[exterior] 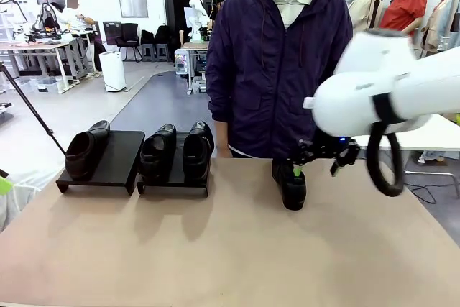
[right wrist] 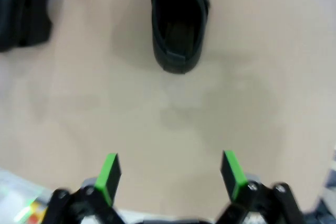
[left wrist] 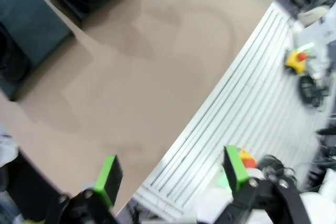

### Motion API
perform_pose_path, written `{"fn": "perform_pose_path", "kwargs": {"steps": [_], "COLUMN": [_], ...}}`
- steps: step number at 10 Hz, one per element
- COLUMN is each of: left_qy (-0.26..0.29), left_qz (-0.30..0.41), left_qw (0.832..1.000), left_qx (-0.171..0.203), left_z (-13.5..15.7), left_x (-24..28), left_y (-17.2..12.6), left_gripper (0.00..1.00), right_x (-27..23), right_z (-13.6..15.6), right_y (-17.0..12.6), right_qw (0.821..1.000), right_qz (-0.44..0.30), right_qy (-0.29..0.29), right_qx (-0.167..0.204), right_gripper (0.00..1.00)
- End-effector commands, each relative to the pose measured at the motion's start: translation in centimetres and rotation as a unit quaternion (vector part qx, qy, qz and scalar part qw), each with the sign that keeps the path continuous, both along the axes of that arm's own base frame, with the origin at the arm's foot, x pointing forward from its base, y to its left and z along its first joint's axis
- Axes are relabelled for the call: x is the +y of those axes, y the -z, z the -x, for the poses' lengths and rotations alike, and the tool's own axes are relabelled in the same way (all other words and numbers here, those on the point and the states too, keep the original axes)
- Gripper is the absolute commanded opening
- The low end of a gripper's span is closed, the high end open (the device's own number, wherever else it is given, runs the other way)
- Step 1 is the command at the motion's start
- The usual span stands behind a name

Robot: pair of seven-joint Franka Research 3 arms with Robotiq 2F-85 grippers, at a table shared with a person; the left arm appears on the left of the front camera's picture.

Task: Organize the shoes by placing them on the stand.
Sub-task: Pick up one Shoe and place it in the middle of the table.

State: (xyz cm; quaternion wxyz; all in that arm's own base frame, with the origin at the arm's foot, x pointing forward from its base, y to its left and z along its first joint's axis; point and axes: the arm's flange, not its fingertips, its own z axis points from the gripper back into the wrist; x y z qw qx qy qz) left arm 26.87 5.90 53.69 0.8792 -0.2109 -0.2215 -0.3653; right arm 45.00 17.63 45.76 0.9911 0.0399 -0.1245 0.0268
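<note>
Two low black stand trays sit at the table's far left. The left tray carries one glossy black shoe. The right tray holds two shoes side by side. Another shoe lies alone on the table near the far edge. My right gripper hovers above and just to the near right of it, open. In the right wrist view this shoe lies ahead of the open gripper, untouched. My left gripper is open and holds nothing, over the table's near edge, with the left tray farther off.
A person in a dark purple jacket stands at the far edge, right behind the lone shoe. A thin black rod slants at the far left. Off the table's edge lie metal rails and a yellow box with a red button.
</note>
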Motion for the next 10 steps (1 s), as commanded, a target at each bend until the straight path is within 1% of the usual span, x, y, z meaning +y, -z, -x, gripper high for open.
{"fn": "perform_pose_path", "kwargs": {"steps": [1,2,3,5,6,7,8,9,10], "left_qy": [-0.001,-0.001,-0.001,-0.001,-0.001,-0.001,-0.001,-0.001,-0.001], "left_qz": [0.001,0.001,0.001,0.001,0.001,0.001,0.001,0.001,0.001], "left_qw": [1.000,1.000,1.000,1.000,1.000,1.000,1.000,1.000,1.000], "left_qx": [-0.002,-0.002,-0.002,-0.002,-0.002,-0.002,-0.002,-0.002,-0.002], "left_z": [-0.1,-0.1,-0.1,-0.1,-0.1,-0.1,-0.1,-0.1,-0.1], "left_x": [0.0,0.0,0.0,0.0,0.0,0.0,0.0,0.0,0.0], "left_y": [0.1,0.1,0.1,0.1,0.1,0.1,0.1,0.1,0.1], "left_gripper": [1.00,1.00,1.00,1.00,1.00,1.00,1.00,1.00,1.00], "right_x": [-1.7,-1.7,0.2,2.4,3.2,4.5,5.5,6.5,7.3], "right_z": [2.2,2.2,-0.4,-6.5,-8.8,-10.6,-12.1,-13.4,-14.3], "right_y": [-1.5,-1.5,0.3,2.1,2.4,2.7,3.8,5.3,6.6], "right_qw": [1.000,1.000,1.000,1.000,0.999,0.999,0.999,0.999,0.999], "right_qz": [-0.023,-0.023,0.001,0.006,0.020,0.027,0.043,0.037,0.037], "right_qy": [0.010,0.010,-0.001,-0.011,-0.009,-0.002,0.011,-0.002,-0.001], "right_qx": [-0.007,-0.007,0.003,-0.015,-0.025,-0.016,-0.010,0.008,0.021], "right_gripper": [1.00,1.00,1.00,1.00,1.00,1.00,1.00,1.00,1.00]}}
